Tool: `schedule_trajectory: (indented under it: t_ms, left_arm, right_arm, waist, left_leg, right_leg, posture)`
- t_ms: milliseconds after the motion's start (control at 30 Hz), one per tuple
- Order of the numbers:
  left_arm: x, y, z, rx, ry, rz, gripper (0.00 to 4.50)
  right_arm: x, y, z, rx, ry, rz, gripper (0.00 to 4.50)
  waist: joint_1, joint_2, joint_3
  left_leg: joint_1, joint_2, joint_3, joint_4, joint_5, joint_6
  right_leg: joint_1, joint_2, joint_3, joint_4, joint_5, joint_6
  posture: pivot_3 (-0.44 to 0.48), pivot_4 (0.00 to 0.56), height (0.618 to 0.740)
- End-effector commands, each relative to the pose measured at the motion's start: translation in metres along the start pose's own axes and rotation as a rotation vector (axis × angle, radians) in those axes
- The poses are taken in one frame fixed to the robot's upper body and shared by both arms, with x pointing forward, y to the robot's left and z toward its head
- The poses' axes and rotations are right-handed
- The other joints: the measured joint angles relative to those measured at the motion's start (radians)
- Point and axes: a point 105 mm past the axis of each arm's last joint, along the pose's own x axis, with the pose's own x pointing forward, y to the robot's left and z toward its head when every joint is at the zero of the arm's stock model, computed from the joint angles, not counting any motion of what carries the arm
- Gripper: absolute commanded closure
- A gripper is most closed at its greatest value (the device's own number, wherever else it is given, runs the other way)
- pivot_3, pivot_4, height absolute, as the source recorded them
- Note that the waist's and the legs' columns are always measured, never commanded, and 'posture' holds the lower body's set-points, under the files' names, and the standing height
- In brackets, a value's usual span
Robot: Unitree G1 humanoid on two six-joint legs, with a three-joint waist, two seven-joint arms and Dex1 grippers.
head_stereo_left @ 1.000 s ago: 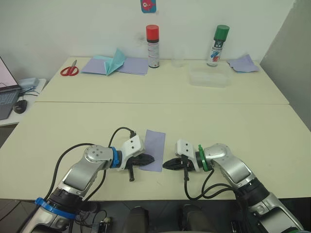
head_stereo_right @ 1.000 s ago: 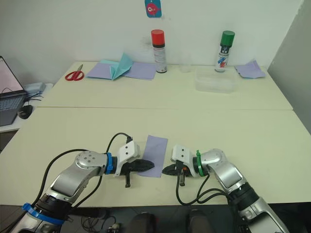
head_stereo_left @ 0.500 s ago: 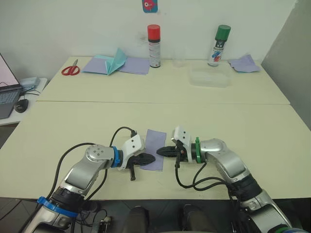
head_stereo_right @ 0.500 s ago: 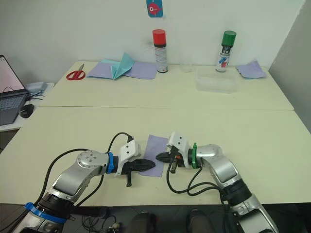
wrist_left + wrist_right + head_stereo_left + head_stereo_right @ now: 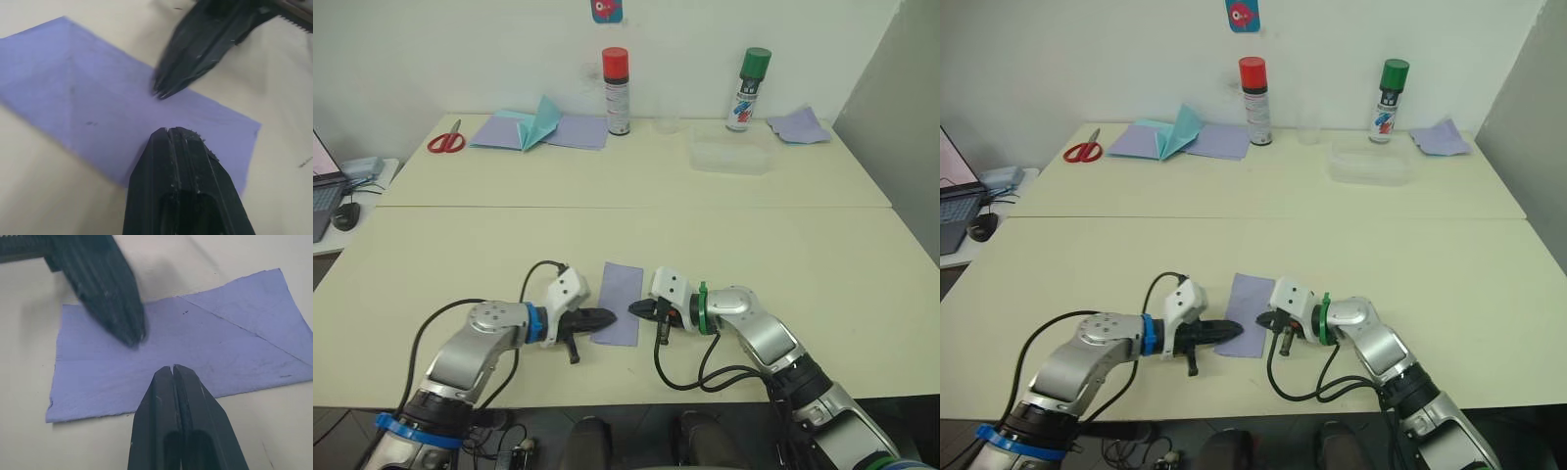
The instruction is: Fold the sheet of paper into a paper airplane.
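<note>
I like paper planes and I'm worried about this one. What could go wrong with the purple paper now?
Both pincers, left and right, are shut with their tips over the sheet of paper. It lies loose on the table, so a push may slide or crumple it. The tips point at each other and could bump.

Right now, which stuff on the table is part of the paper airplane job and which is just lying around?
In use:
sheet of paper
left tool, shut, tip on it
right tool, shut, tip on it

Lying about:
scissors
teal pointed paper
red-capped can
green-capped can
clear tray
</note>
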Motion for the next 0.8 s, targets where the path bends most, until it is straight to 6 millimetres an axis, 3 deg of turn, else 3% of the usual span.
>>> schedule_trajectory:
  t_ms: [33,200,500,800]
  left_arm:
    - [-0.020,0.013,0.019,0.010,-0.082,0.091,4.50]
    - [-0.023,0.022,0.015,-0.005,-0.105,0.153,4.50]
    - [-0.009,0.016,0.010,-0.003,-0.095,0.130,4.50]
    - [-0.010,0.020,0.004,0.001,-0.049,0.145,4.50]
  right_arm:
    - [-0.004,-0.008,-0.023,0.041,0.082,-0.039,4.48]
    - [-0.002,-0.008,-0.021,0.050,0.066,-0.035,4.48]
    - [-0.002,-0.012,-0.015,0.046,0.053,-0.032,4.48]
    - [-0.003,-0.013,-0.014,0.048,0.051,-0.043,4.48]
  waist:
    - [0.000,0.000,0.000]
    - [0.000,0.000,0.000]
    - [0.000,-0.002,0.001]
    - [0.000,-0.001,0.001]
  left_leg:
    - [0.000,0.000,0.000,-0.001,0.000,0.000]
    - [-0.001,0.000,0.001,-0.002,0.000,0.000]
    - [-0.001,0.001,0.001,-0.002,0.000,0.000]
    - [-0.001,0.000,0.001,-0.002,0.000,0.000]
  right_leg:
    - [0.000,0.001,0.000,0.000,0.000,0.000]
    - [0.000,0.002,0.001,0.000,0.002,0.003]
    - [0.000,0.002,0.001,0.000,0.000,0.000]
    - [0.000,0.003,0.001,0.000,0.001,0.002]
  posture:
    - [0.000,0.150,0.740]
    - [0.000,0.150,0.740]
    - [0.000,0.150,0.740]
    - [0.000,0.150,0.740]
